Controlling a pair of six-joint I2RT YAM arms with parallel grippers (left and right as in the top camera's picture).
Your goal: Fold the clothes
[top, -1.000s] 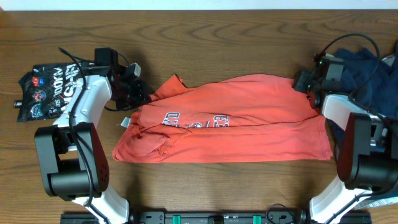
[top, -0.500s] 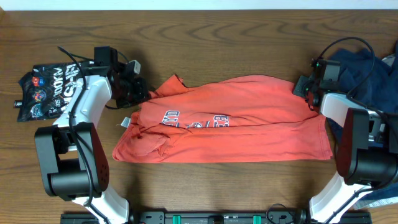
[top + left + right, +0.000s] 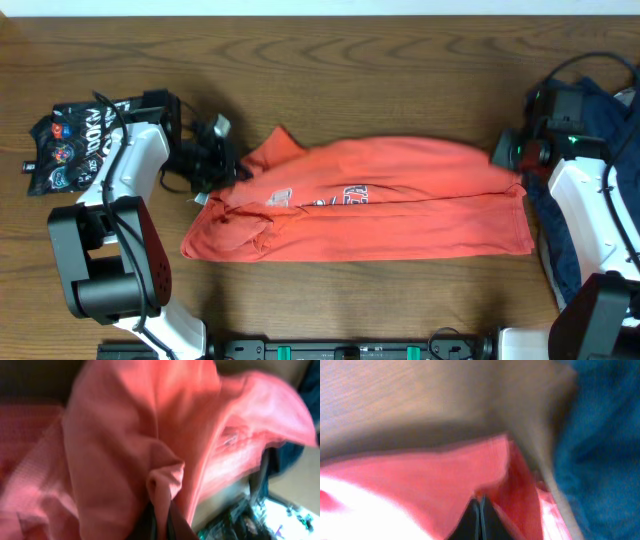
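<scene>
We see both pincers closed tight on cloth. The left gripper (image 3: 222,166) has its fingers pressed together on a bunched fold of the orange-red T-shirt (image 3: 380,205) at its left end; in the left wrist view the fabric puckers into the narrow dark tips (image 3: 160,522). The right gripper (image 3: 508,154) pinches the shirt's far right corner, and its wrist view shows the two fingers meeting on a thin red edge (image 3: 480,510).

The T-shirt lies across the middle of the wooden table (image 3: 400,60), stretched between the two arms, its far layer doubled over the near one. A glossy black snack bag (image 3: 70,145) lies to the left and a navy cloth (image 3: 612,105) sits at the right edge.

Compared with a second ago, we find the right gripper has gone from parted to clamped and has shifted right and toward the near side. The left gripper has also come nearer. The shirt's far edge follows them, and the folded layer now covers more of the chest print.
</scene>
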